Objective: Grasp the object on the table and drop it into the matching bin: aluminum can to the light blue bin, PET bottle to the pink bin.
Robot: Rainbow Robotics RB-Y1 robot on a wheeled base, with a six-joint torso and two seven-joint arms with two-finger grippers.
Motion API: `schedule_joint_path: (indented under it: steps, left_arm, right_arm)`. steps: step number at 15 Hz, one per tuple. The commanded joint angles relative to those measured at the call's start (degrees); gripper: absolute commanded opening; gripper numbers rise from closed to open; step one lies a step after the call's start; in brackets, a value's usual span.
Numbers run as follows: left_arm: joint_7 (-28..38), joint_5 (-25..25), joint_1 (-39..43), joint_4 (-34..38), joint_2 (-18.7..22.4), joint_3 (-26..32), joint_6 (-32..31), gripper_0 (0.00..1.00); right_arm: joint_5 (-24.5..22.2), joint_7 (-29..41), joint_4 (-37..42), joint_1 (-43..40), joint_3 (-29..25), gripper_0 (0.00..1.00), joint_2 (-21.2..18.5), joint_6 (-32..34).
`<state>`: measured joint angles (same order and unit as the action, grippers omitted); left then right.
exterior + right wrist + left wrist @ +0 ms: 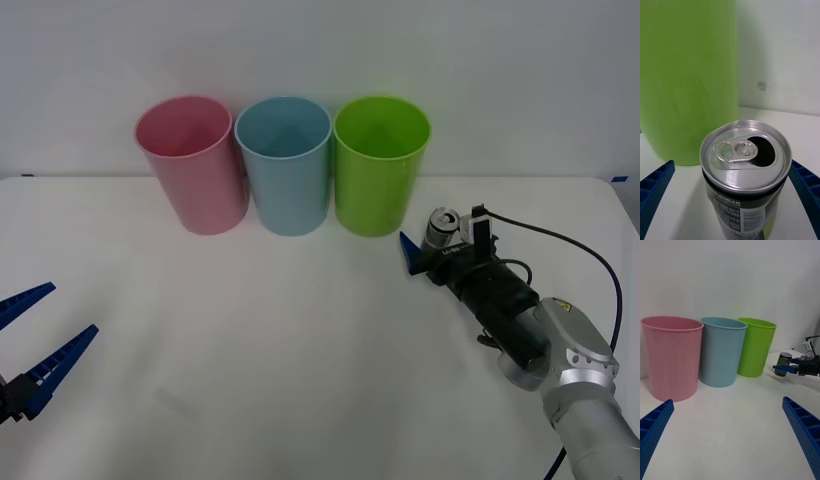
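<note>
Right gripper (432, 252) low over the white table (300, 350) at about 3 o'clock in the front view, blue fingers (655, 187) spread to either side of the aluminum can (440, 228), one on each flank; contact with the can's wall cannot be told. Can upright on the table, just beside the lime green bin (380, 165), at roughly 4 o'clock from that bin's base. Seen from the right wrist: shiny top with pull tab and open mouth facing up, dark label with small print below, green bin wall rising close behind at 10 o'clock. Three tall bins in a row at 12 o'clock on the far side of the table: pink bin (192, 165) at the robot's left, light blue bin (287, 165) in the middle, lime green one at the right, neighbours touching or nearly so, all upright with open rims. Can well apart from the light blue bin, with the green bin between. Left gripper (30, 345) parked at 8 o'clock near the table's near left edge, fingers spread wide and holding nothing. From the left wrist: same three bins ahead, right gripper (784, 369) and can (784, 363) farther off at 3 o'clock.
</note>
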<state>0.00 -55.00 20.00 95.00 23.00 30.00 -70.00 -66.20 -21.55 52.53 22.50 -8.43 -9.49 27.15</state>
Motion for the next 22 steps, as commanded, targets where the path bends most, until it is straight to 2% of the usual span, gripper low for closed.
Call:
schedule_joint_path:
  steps: [1, 2, 12, 16, 20, 22]
  left_arm:
    - [0.00, 0.00, 0.00, 0.00, 0.00, 0.00, 0.00, 1.00]
    - [0.00, 0.00, 0.00, 0.00, 0.00, 0.00, 0.00, 1.00]
    - [0.00, 0.00, 0.00, 0.00, 0.00, 0.00, 0.00, 1.00]
    - [0.00, 0.00, 0.00, 0.00, 0.00, 0.00, 0.00, 1.00]
    - [0.00, 0.00, 0.00, 0.00, 0.00, 0.00, 0.00, 1.00]
    - [0.00, 0.00, 0.00, 0.00, 0.00, 0.00, 0.00, 1.00]
  right_arm:
    - [0.02, -0.51, 0.03, 0.00, -0.01, 0.19, 0.00, 0.10]
    - [0.10, -0.77, 0.03, 0.00, -0.01, 0.00, 0.09, 0.18]
    - [0.37, -0.86, 1.00, -0.97, -0.18, 0.00, 0.00, 3.44]
    - [0.46, 0.55, 11.72, -8.09, 1.57, 0.00, -0.09, 3.52]
    - [2.83, 2.48, 22.27, -14.77, 4.91, 0.00, -1.67, 3.17]
    - [3.00, 6.96, 27.36, -17.84, 6.58, 0.00, -2.55, 2.82]
